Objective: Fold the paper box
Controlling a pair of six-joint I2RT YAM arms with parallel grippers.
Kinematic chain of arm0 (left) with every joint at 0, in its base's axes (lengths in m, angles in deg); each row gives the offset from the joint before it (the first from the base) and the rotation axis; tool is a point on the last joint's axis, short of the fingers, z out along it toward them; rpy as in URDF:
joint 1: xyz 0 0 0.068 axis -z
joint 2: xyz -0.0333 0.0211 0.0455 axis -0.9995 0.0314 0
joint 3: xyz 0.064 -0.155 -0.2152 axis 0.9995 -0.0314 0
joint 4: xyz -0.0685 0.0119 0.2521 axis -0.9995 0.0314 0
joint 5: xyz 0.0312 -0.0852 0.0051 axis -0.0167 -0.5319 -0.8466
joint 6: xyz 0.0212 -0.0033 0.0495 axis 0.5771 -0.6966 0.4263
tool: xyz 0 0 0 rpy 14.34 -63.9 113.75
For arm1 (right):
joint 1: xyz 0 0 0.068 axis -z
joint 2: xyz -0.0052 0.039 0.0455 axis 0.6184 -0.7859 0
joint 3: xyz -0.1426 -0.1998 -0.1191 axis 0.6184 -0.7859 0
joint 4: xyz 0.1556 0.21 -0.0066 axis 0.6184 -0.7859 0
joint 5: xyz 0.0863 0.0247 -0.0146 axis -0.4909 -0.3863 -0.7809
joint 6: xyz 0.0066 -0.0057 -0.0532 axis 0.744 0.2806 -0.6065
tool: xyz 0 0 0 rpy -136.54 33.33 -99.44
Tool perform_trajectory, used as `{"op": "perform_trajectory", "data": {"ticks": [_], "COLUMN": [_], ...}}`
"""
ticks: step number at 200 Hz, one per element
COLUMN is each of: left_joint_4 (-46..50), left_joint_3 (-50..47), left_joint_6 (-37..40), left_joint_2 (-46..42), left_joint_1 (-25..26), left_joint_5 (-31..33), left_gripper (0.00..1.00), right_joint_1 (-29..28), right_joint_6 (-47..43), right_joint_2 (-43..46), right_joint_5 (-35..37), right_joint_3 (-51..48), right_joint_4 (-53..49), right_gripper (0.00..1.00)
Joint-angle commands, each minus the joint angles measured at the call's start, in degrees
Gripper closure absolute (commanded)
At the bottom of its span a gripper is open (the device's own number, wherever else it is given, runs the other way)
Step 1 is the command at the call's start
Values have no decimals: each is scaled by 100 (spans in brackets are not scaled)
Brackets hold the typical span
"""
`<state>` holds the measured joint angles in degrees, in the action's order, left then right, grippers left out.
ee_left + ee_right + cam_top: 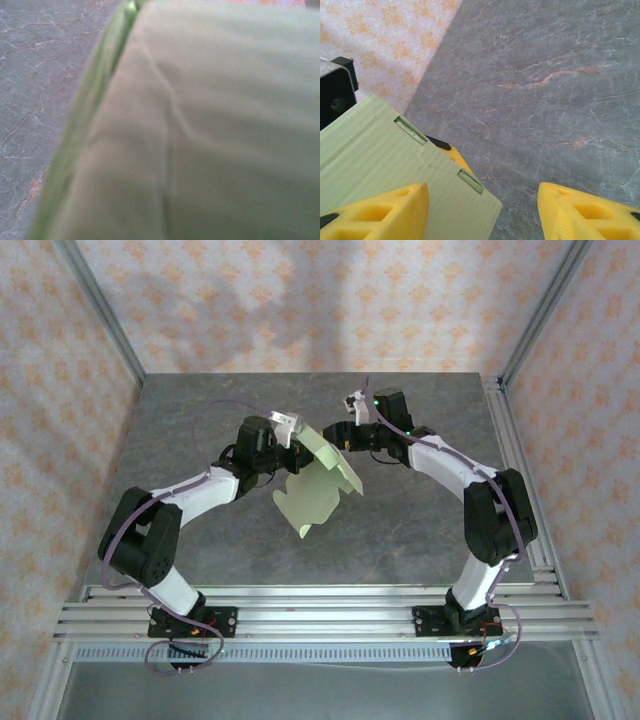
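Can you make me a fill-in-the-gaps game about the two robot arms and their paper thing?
1. The paper box is pale ___ in colour.
2. Of the left gripper and the right gripper, the ___ one is holding the paper box.
3. The right gripper's fingers are coloured ___.
4. The right gripper's jaws stand ___, with nothing pinched between them.

Missing words: green; left; yellow; open.
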<state>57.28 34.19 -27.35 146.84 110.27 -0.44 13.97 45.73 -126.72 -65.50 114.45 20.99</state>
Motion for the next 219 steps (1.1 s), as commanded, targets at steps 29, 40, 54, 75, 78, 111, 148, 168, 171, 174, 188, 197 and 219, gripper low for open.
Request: {"op": "perform_trajectory", "data": {"ticks": [29, 40, 54, 75, 78, 111, 148, 168, 171, 174, 188, 197, 219], "left_joint_4": [-541, -743, -1076, -1288, -1332, -1538, -1928, -1885, -1868, -1838, -1753, -1708, -1800], "left_joint_3": [235, 148, 15, -48, -60, -18, 199, 319, 334, 356, 424, 439, 400], "left_joint_6": [-247, -435, -688, -1084, -1137, -1795, -2480, -2554, -2555, -2555, -2588, -2615, -2658], "left_joint_2": [57, 43, 48, 57, 57, 157, 308, 331, 329, 331, 322, 307, 326], "left_joint_1": [47, 46, 46, 43, 43, 41, 34, 34, 35, 34, 22, 22, 26], "left_joint_5": [111, 100, 138, 328, 344, 946, 1053, 1064, 1073, 1087, 1111, 1126, 1148], "left_gripper": [100, 100, 100, 100, 100, 100, 100, 100, 100, 100, 100, 100, 100], "right_joint_1": [297, 507, 709, 921, 950, 1153, 1148, 1148, 1148, 1148, 1149, 1150, 1118], "right_joint_6": [655, 1044, 1307, 1491, 1545, 1832, 2403, 2696, 2737, 2779, 2979, 3158, 3460], "right_joint_2": [545, 672, 773, 945, 974, 1410, 1644, 1653, 1657, 1670, 1713, 1711, 1683], "right_joint_5": [554, 705, 821, 1282, 1342, 1644, 1019, 461, 416, 368, 147, -18, -339], "right_joint_3": [-682, -916, -1140, -1423, -1467, -2118, -2664, -2889, -2920, -2947, -3038, -3053, -3129], "right_joint_4": [988, 1414, 1724, 1756, 1776, 2389, 3745, 4770, 4899, 5003, 5543, 5854, 6625], "right_gripper": [36, 35, 33, 32, 32, 33, 33, 33, 33, 33, 33, 33, 33]}}
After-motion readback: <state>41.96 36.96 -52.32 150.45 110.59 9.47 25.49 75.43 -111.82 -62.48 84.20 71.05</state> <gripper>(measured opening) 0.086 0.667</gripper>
